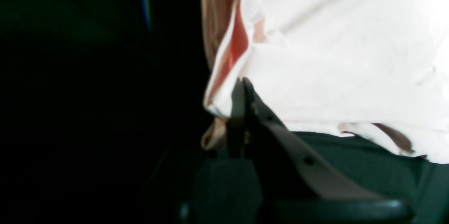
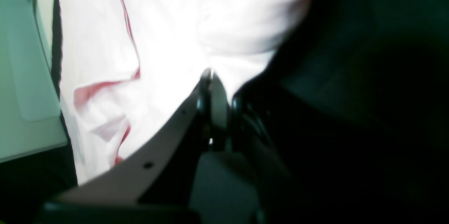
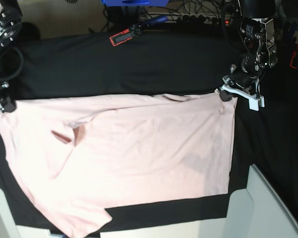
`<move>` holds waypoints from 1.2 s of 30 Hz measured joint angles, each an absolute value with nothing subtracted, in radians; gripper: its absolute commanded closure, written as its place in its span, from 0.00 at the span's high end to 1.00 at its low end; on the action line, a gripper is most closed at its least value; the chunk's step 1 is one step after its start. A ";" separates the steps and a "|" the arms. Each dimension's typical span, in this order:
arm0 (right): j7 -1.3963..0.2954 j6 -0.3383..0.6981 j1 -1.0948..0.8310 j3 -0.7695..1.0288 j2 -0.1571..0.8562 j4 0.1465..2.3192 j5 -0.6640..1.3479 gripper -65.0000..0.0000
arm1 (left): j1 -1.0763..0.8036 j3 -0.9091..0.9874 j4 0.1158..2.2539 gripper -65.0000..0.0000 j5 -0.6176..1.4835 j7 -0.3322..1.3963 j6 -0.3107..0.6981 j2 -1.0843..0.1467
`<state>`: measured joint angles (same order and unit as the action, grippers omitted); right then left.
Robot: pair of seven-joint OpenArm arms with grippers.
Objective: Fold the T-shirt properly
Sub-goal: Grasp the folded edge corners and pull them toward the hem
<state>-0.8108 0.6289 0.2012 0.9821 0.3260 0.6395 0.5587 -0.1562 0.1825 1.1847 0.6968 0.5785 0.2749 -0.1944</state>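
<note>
Pale pink T-shirt (image 3: 139, 153) lies plain side up, stretched between left gripper (image 1: 242, 81) and right gripper (image 2: 210, 73), each clamped on a far corner, likely to flatten it.

Black arms w/ cables; each tool (image 3: 227, 92) black w/ white finger.

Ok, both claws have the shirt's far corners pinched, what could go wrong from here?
The left claw pinches only the very edge of the T-shirt, so the corner may slip free. The right claw also holds a thin bite. A sleeve lies bunched on the shirt and could get folded in.
</note>
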 measured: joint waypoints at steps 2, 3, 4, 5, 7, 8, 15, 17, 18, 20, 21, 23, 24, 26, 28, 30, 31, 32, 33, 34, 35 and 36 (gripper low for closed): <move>-0.837 0.629 0.190 1.004 0.329 0.640 0.558 0.00 | -0.168 0.183 1.187 0.00 0.702 0.571 0.281 -0.194; -0.841 0.628 0.182 1.010 0.330 0.640 0.556 0.00 | -0.173 0.182 1.187 0.00 0.706 0.567 0.282 -0.194; -0.842 0.628 0.177 1.011 0.330 0.640 0.555 0.00 | -0.173 0.180 1.187 0.00 0.709 0.564 0.283 -0.194; -0.846 0.628 0.174 1.011 0.329 0.640 0.554 0.00 | -0.175 0.178 1.187 0.00 0.708 0.564 0.285 -0.195; -0.848 0.629 0.171 1.011 0.329 0.640 0.553 0.00 | -0.186 0.176 1.194 0.00 0.708 0.562 0.285 -0.197; -0.848 0.629 0.168 1.011 0.329 0.640 0.560 0.00 | -0.196 0.176 1.207 0.00 0.706 0.564 0.285 -0.196; -0.869 0.632 0.095 1.013 0.324 0.736 0.553 0.00 | -0.292 0.170 1.328 0.00 0.685 0.603 0.278 -0.194; -0.896 0.632 0.085 1.014 0.323 0.768 0.558 0.00 | -0.297 0.172 1.331 0.00 0.685 0.603 0.278 -0.191; -0.905 0.632 0.080 1.014 0.321 0.785 0.562 0.00 | -0.297 0.172 1.332 0.00 0.686 0.602 0.278 -0.192; -0.918 0.636 0.073 1.023 0.315 0.803 0.562 0.00 | -0.300 0.172 1.332 0.00 0.686 0.602 0.278 -0.192; -0.920 0.636 0.068 1.040 0.309 0.809 0.566 0.00 | -0.307 0.172 1.335 0.00 0.686 0.601 0.278 -0.192; -0.942 0.636 0.052 1.070 0.303 0.809 0.569 0.00 | -0.323 0.174 1.342 0.00 0.686 0.601 0.278 -0.191; -0.945 0.636 0.040 1.073 0.302 0.809 0.562 0.00 | -0.328 0.175 1.342 0.00 0.687 0.600 0.278 -0.192; -0.949 0.636 0.020 1.073 0.301 0.809 0.559 0.00 | -0.334 0.176 1.342 0.00 0.689 0.598 0.278 -0.192; -0.949 0.638 0.010 1.073 0.301 0.809 0.559 0.00 | -0.342 0.176 1.344 0.00 0.690 0.594 0.278 -0.192; -0.949 0.640 0.001 1.073 0.296 0.834 0.559 0.00 | -0.350 0.176 1.352 0.00 0.690 0.594 0.278 -0.192; -0.949 0.640 -0.010 1.070 0.291 0.861 0.562 0.00 | -0.355 0.176 1.356 0.00 0.689 0.594 0.278 -0.192; -0.949 0.647 -0.022 1.069 0.289 0.884 0.567 0.00 | -0.362 0.176 1.362 0.00 0.689 0.595 0.279 -0.191; -0.950 0.648 -0.034 1.069 0.284 0.909 0.570 0.00 | -0.373 0.176 1.375 0.00 0.688 0.599 0.279 -0.192; -0.952 0.646 -0.043 1.069 0.276 0.932 0.565 0.00 | -0.386 0.176 1.390 0.00 0.689 0.599 0.282 -0.192; -0.955 0.643 -0.052 1.071 0.271 0.949 0.562 0.00 | -0.395 0.176 1.402 0.00 0.690 0.601 0.281 -0.191; -0.968 0.643 -0.057 1.071 0.266 0.960 0.562 0.00 | -0.405 0.176 1.412 0.00 0.689 0.601 0.281 -0.192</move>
